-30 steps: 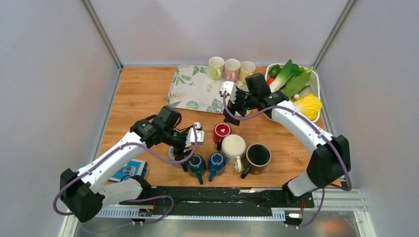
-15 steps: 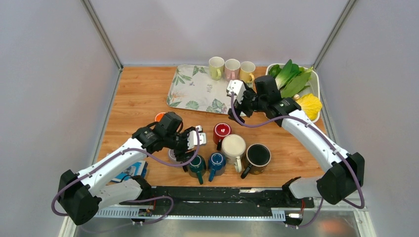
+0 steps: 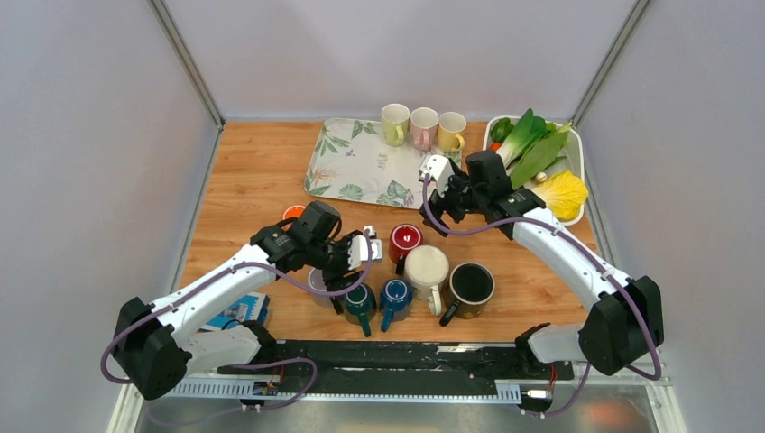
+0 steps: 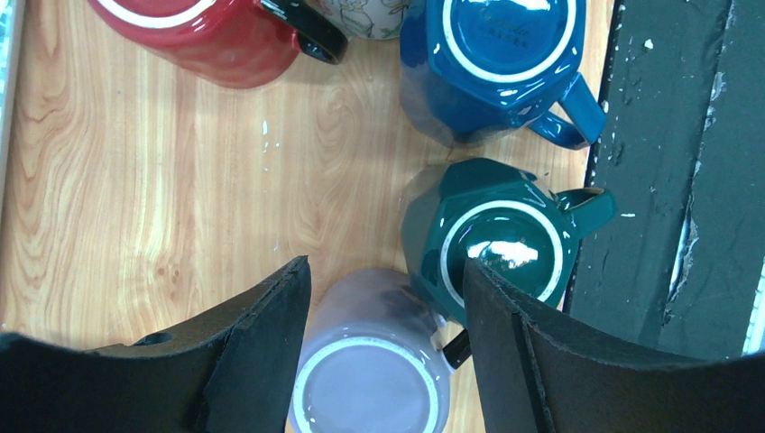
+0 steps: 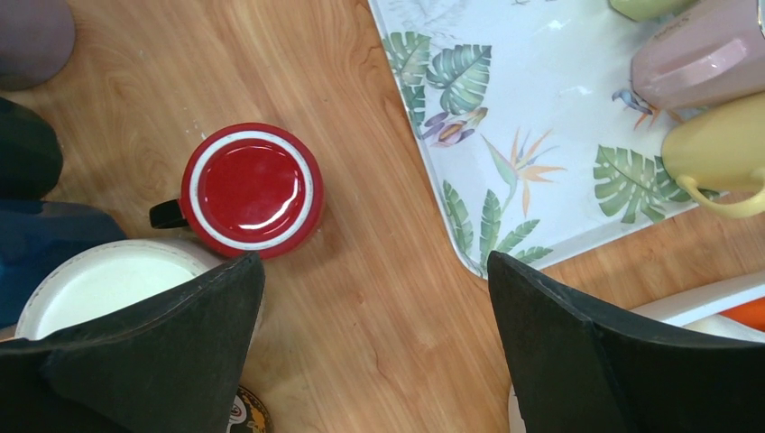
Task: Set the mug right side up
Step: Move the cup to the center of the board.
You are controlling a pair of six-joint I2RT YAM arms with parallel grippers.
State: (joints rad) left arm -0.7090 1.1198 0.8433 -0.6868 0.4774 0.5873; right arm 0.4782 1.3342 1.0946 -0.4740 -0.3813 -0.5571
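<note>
The lilac mug (image 4: pixel 365 379) stands base-up, a pale ring on top, at nine o'clock of the green mug (image 4: pixel 501 244). The left gripper (image 4: pixel 386 269) straddles it with jaws apart, seemingly not clamped; the right gripper (image 5: pixel 374 262) gapes wide, holding nothing.

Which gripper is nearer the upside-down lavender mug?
Left. The left gripper is directly above the lavender mug, fingers either side; the right gripper sits far off by the tray.

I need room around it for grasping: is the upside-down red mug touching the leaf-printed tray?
Apart. The right wrist view shows a strip of bare table between the red mug and the tray edge.
</note>
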